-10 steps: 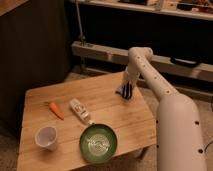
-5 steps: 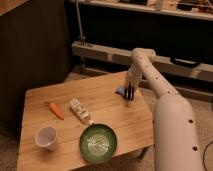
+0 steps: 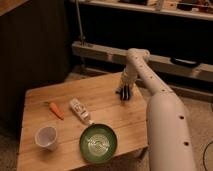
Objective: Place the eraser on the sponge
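Note:
My gripper point(image 3: 125, 93) points down at the far right part of the wooden table point(image 3: 107, 107), with the white arm reaching over from the right. A dark shape at its tip may be the black eraser point(image 3: 126, 95), but it blends into the gripper. A small light-blue patch, the sponge point(image 3: 120, 92), peeks out just left of and under the gripper, mostly hidden. I cannot tell whether the eraser rests on the sponge or is still gripped.
A carrot point(image 3: 56, 110) lies at the left, a white tube-like bottle point(image 3: 80, 111) in the middle, a white cup point(image 3: 46, 136) at the front left and a green bowl point(image 3: 98, 143) at the front. Behind the table runs a metal rail point(image 3: 100, 52).
The gripper stays over the same spot at the table's far right and has dipped slightly. The objects on the table have not moved.

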